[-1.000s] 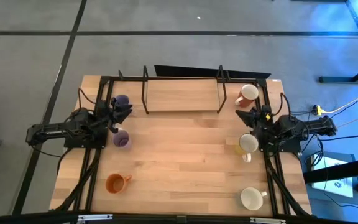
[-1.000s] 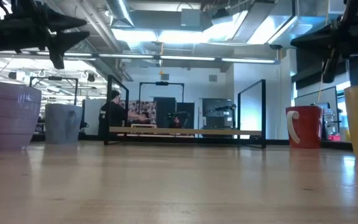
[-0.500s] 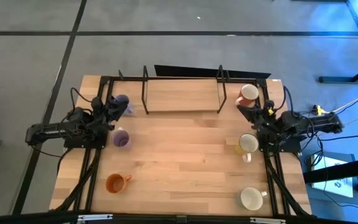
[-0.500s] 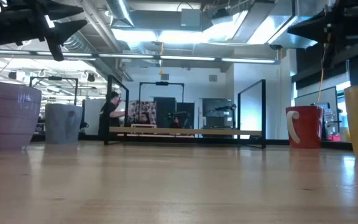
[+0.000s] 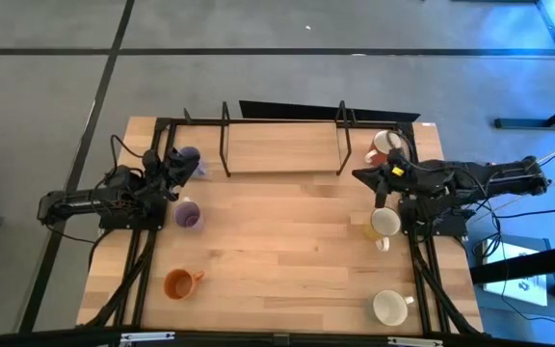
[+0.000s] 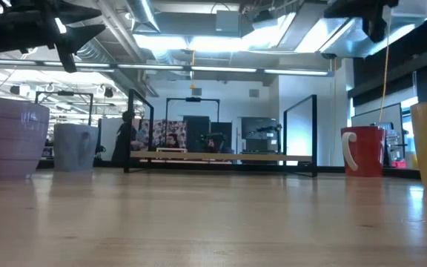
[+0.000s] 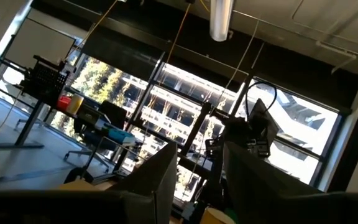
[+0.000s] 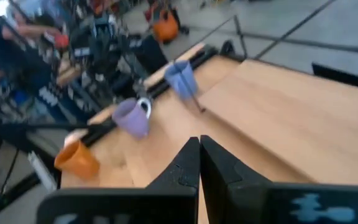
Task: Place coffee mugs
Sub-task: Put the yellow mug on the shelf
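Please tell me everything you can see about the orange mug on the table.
The orange mug is small and round, and looks like glazed ceramic, orange inside and out. It stands upright with its opening upward and seems empty. Its single handle points toward the table's middle. It stands alone on the wooden table, near the front corner on the left arm's side, apart from the two purple mugs. Nothing touches it except the tabletop. The right wrist view shows it too, blurred.

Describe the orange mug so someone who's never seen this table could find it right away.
Start at the wooden table seen from above and go to its left side, where three mugs stand in a column. The orange mug is the one nearest the front edge, below both purple mugs, handle pointing right. It's the only fully orange one on the table.
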{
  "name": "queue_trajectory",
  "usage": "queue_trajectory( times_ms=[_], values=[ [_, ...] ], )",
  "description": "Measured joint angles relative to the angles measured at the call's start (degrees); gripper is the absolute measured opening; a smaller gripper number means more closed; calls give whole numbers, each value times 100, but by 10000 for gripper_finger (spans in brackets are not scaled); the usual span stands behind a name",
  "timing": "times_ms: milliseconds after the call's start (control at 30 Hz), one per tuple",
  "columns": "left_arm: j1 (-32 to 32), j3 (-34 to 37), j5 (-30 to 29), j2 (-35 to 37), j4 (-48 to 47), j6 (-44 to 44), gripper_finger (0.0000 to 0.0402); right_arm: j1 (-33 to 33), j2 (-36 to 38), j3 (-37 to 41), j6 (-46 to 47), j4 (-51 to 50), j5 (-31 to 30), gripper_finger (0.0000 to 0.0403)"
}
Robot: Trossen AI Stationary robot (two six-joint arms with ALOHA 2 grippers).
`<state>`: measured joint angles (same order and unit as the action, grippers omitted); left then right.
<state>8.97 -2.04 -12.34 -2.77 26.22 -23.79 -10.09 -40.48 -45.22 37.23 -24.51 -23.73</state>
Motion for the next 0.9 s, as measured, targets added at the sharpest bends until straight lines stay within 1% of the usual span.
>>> queue_trajectory(
  times_ms=[200, 333, 467, 567, 767, 900],
  values=[
    [0, 0, -20, 1, -2, 0, 126, 0, -726, -717, 174, -1007, 629, 1],
    [0, 0, -22, 1, -18, -2, 126, -2, -972, -862, 359, -1276, 1379, 1],
    [1, 0, -26, 2, -73, -2, 126, -2, -1023, -869, 942, -1796, 1818, 1],
    [0, 0, -136, 3, -176, -4, 126, -2, -1031, -869, 1393, -2265, 2009, 1],
    [0, 0, -200, -2, -302, -4, 126, -2, -1026, -867, 2526, -3112, 2118, 1],
    [2, 0, -201, -2, -407, -4, 126, -2, -1069, -867, 2822, -3368, 2429, 1]
  ],
)
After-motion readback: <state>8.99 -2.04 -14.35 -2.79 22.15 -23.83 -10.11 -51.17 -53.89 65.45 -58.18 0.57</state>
